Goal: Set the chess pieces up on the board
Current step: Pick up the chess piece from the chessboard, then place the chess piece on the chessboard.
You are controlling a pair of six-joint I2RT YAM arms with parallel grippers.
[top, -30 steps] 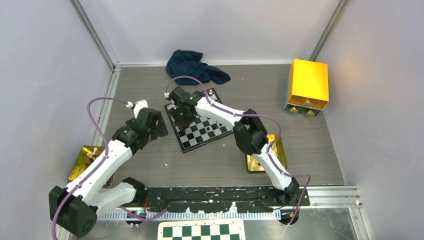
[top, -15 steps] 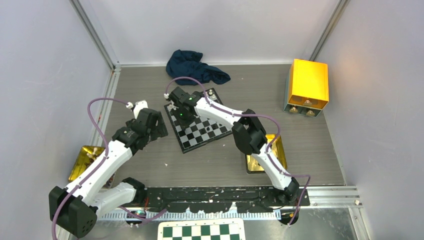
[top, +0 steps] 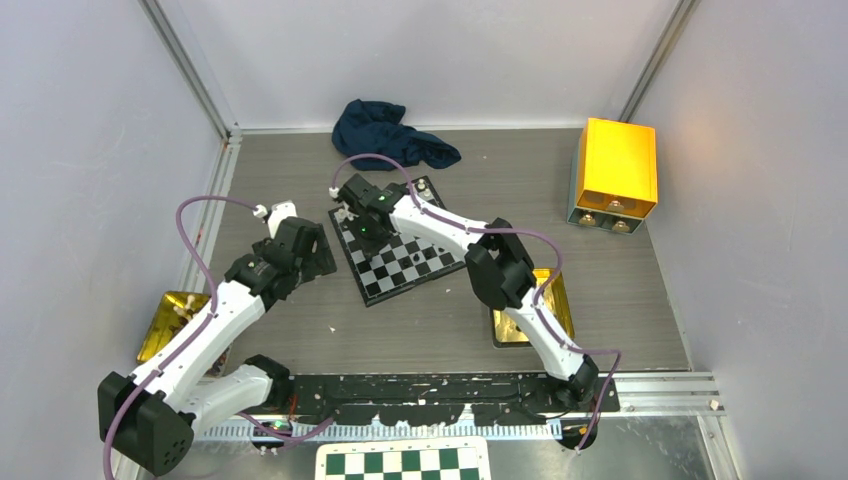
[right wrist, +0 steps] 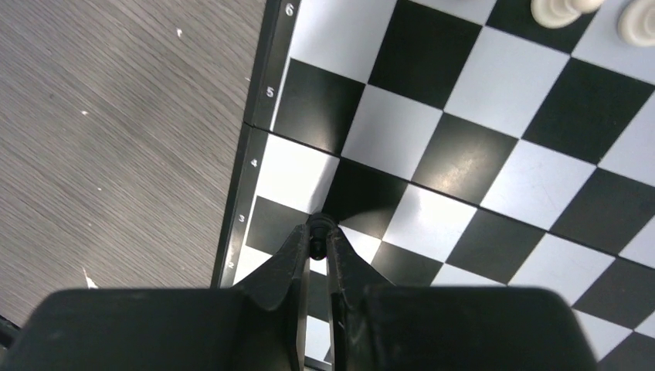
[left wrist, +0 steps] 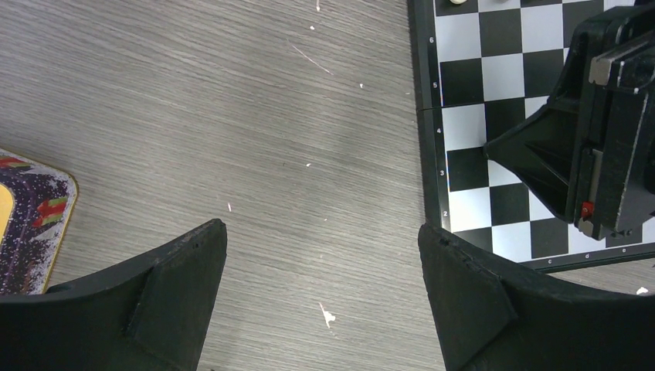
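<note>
Gold tray (top: 168,322): at the 8 o'clock edge of the table (top: 420,330), partly under the left arm.

Left gripper (left wrist: 320,232): jaws spread wide with nothing between them. It hangs over bare tabletop just off the board's 9 o'clock side, clear of the border.

Board (top: 440,258): black and silvery-white, lying skewed near the table's middle.

Blue cloth (top: 390,130): bunched at the board's 12 o'clock, close to its far corner.

Right gripper (right wrist: 315,241): over the board's 9 o'clock column, by edge marks 3 and 4. Its fingers are drawn to a narrow slit and pinch a tiny black piece (right wrist: 320,225) at their tips. Whether that piece touches the square beneath cannot be told. Two white pieces (right wrist: 558,9) stand further along the board, at 1 o'clock in the wrist view, well apart from the grip.

Second gold tray (top: 503,330): at the board's 4 o'clock, partly under the right arm.

Yellow box (top: 617,165): at the table's 2 o'clock.

Green-and-white checkered board (top: 405,462): at 6 o'clock, on the near side of the arm bases.
</note>
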